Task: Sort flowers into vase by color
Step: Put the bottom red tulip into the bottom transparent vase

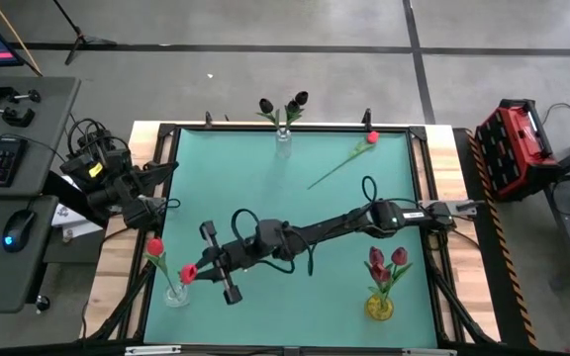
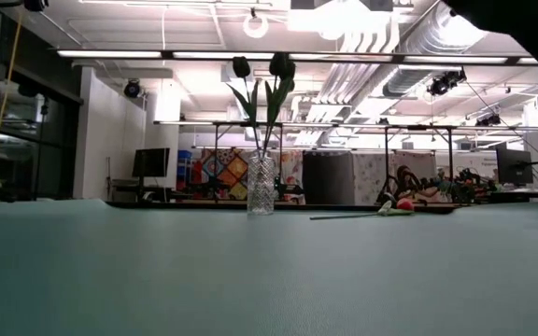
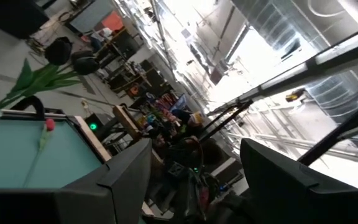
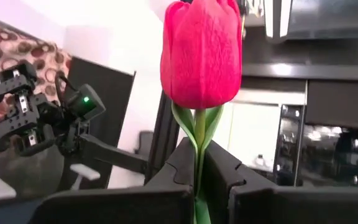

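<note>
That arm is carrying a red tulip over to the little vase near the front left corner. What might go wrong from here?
1. The right tool pinches only the thin stem, so the red tulip might slip or tilt.
2. The clear vase looks narrow and already holds a red flower, so the stem may miss the opening or tip the vase.
3. The left tool waits near that corner; the arms might bump.

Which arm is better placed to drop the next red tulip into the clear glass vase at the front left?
Right. The right gripper is shut on a red tulip beside the clear glass vase, which holds another red one. The left gripper is open, back at the table's left edge.
</note>
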